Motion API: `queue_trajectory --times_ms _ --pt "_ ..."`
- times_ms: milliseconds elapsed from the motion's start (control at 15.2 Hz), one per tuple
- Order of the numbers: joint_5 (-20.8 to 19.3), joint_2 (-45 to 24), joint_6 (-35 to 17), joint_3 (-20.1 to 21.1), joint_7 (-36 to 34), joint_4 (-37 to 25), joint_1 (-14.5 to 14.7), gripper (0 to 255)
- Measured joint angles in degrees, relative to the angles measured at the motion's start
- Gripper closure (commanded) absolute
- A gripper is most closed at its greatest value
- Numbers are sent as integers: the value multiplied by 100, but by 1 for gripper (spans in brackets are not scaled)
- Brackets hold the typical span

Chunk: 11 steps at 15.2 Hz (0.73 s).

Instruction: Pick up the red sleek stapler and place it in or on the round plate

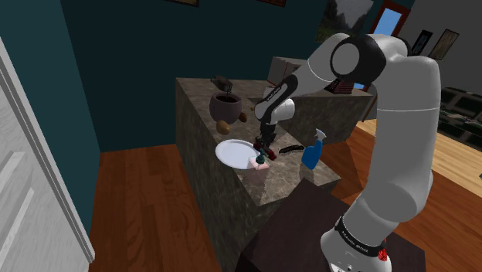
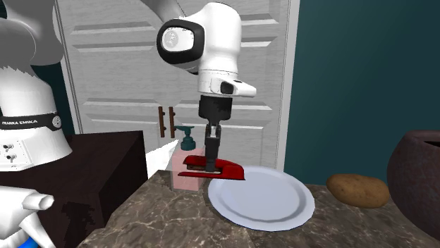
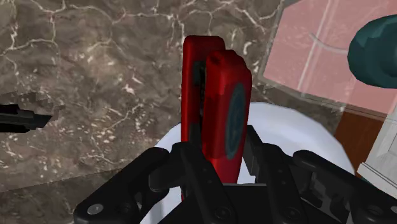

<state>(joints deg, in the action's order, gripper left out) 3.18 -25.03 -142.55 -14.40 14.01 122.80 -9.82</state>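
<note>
Black claw (image 3: 222, 162) clamped on sleek red stapler (image 3: 218, 95), round white plate (image 2: 271, 204) below, veined brown marble counter (image 3: 95, 76)

Showing at the one counter (image 1: 297, 184), by count: one red stapler (image 2: 230, 169), one white round plate (image 2: 262, 201), one pink pump bottle (image 2: 179, 175) with a teal head, one blue spray bottle (image 1: 311, 154), one dark round pot (image 1: 227, 105) and one thin black item (image 1: 292, 147). Two small brown lumps (image 1: 223, 125) are lying by the pot. One white arm (image 1: 402, 116) with one black gripper (image 2: 210, 163) is reaching over them. Two dark handles (image 2: 161, 123) are showing on the white door (image 2: 127, 70).
</note>
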Motion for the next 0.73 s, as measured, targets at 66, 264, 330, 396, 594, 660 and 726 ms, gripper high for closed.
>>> queue_trajectory --times_ms 66,264,330,396,594,660,726 --pt "20 -114 113 35 -69 -220 37 255" --pt "83 -536 497 132 -231 -1015 104 255" --pt "95 -662 658 153 -267 -1298 111 255" --pt "113 -820 784 180 -312 -1580 122 255" --pt "159 -1325 1206 259 -470 -2498 162 255" --pt "174 -1489 1290 280 -488 -2745 153 255" --pt "184 -1580 1295 293 -502 -2839 151 255"
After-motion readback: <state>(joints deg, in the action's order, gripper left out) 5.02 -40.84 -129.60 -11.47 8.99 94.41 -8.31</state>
